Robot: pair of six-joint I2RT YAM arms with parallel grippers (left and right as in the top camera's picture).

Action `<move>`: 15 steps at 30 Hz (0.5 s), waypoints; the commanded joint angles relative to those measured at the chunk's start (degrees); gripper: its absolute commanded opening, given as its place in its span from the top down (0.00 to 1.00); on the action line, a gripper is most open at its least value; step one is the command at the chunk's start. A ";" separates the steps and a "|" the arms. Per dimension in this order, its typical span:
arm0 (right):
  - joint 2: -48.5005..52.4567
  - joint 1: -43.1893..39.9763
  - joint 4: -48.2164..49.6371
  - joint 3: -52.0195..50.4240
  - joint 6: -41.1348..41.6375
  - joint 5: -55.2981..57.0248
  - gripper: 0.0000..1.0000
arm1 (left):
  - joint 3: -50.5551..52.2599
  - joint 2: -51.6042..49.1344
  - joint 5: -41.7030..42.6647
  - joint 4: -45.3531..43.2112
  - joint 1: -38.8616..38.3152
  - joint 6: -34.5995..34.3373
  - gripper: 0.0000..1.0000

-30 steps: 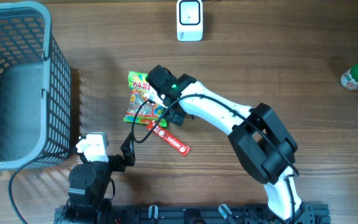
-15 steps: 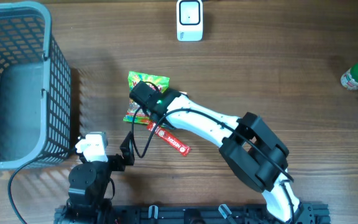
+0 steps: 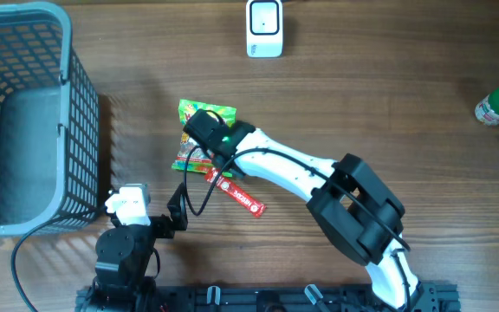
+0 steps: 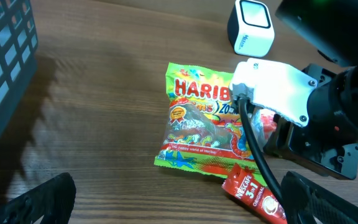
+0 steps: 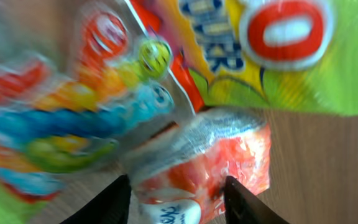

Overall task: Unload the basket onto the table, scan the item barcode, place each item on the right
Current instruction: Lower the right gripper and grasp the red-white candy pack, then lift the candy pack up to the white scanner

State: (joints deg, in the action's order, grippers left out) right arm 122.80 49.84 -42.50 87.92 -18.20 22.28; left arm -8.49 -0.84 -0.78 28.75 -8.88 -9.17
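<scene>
We see the bag (image 3: 215, 112) of sweets lying flat on the table (image 3: 388, 87), just left of centre, its printed face up and its top edge toward the scanner (image 3: 264, 28). The scanner stands well apart from it, at the far edge. A red stick (image 3: 243, 197) of instant coffee lies slantwise beside the bag's near corner, and from the left wrist view it seems to touch or slightly overlap that corner.

The right arm reaches across the table, and its wrist covers the middle of the bag from above. The right gripper (image 5: 176, 183) points down at the bag's edge with its jaws partly closed. In the wrist view a small red wrapped packet fills the gap between the two fingers (image 5: 114, 199) and lies against both. We read this as a pinch on the packet, but we cannot tell how firm it is. The bag rests on the wood.

The left gripper (image 4: 178, 178) is held well above the table near the front edge, facing the bag, its jaws spread wide and holding nothing.

A grey basket (image 3: 81, 130) stands at the far left. A green-capped bottle (image 3: 498, 104) stands near the right edge.
</scene>
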 commanded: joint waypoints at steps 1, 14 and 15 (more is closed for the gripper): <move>1.51 -1.66 0.33 -2.75 0.44 -3.19 0.61 | 0.46 0.15 -0.15 -0.15 0.09 -0.31 0.00; -1.97 -2.08 -14.29 11.08 20.39 -8.07 0.96 | 0.46 0.13 -0.15 -0.15 0.11 -0.31 0.00; -3.06 -2.71 -16.87 13.66 23.93 -10.69 0.96 | 0.46 0.13 -0.15 -0.15 0.11 -0.31 0.00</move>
State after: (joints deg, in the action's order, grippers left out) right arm 122.76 48.36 -55.77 94.35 -6.09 17.58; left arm -8.49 -0.84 -0.78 28.75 -8.88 -9.17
